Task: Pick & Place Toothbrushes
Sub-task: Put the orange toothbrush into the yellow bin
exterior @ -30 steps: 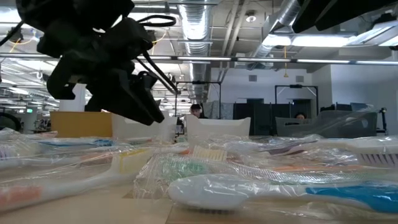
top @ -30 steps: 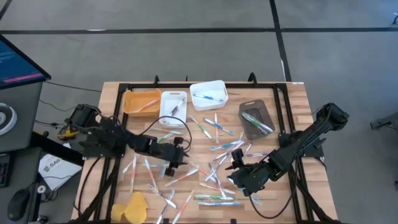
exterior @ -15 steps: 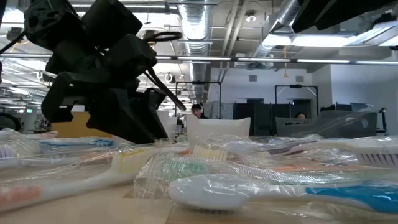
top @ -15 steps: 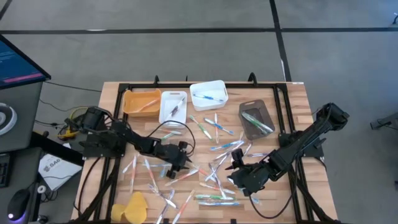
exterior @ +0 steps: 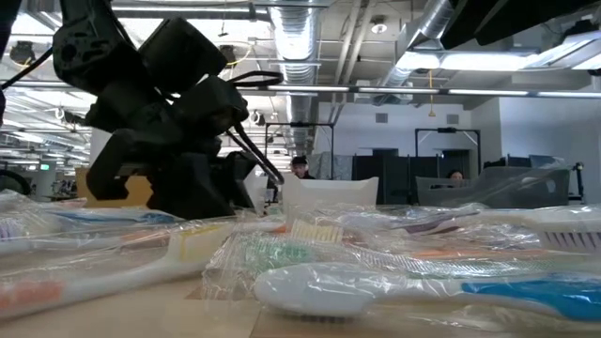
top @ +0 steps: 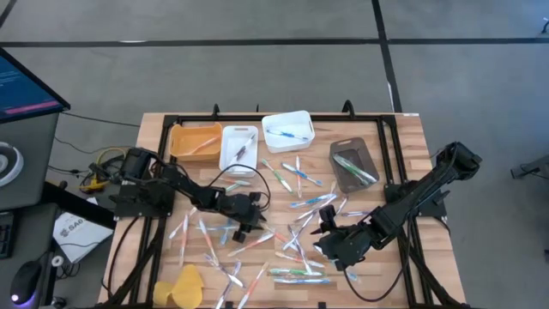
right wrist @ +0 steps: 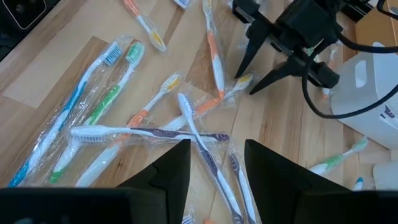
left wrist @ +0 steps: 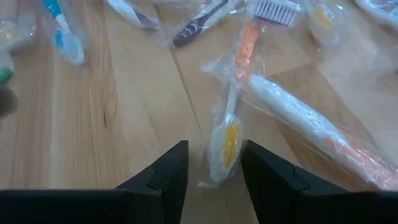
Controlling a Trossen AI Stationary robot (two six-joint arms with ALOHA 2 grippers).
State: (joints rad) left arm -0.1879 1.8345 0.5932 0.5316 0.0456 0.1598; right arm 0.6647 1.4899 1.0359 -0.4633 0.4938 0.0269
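I am at the picking step: my left hand [left wrist: 213,165] hangs low over the middle of the tabletop [top: 412,137], fingers spread, with the yellow-marked end of a wrapped orange-and-white toothbrush [left wrist: 231,124] lying right in the gap between them. Nothing is pinched yet. As I judge it, the next move is to settle onto the wood and press the fingers together on that brush head without dragging its crinkly wrapper, then carry it to one of the bins at the far edge.

My right hand [right wrist: 216,163] waits raised on the right side of the heap, fingers spread and holding nothing, over a crossing of wrapped brushes [right wrist: 186,134].

The toothbrushes [top: 296,215] lie scattered across the middle and near part of the tabletop, a few already in the bins: the orange bin [top: 194,139], the narrow white bin [top: 239,148], the larger white bin [top: 288,129] and the brown bin [top: 352,165].

In the way: a second wrapped brush [left wrist: 311,124] touches my target near its neck, so both may lift together. The yellow lump [top: 185,287] sits well apart at the near edge.
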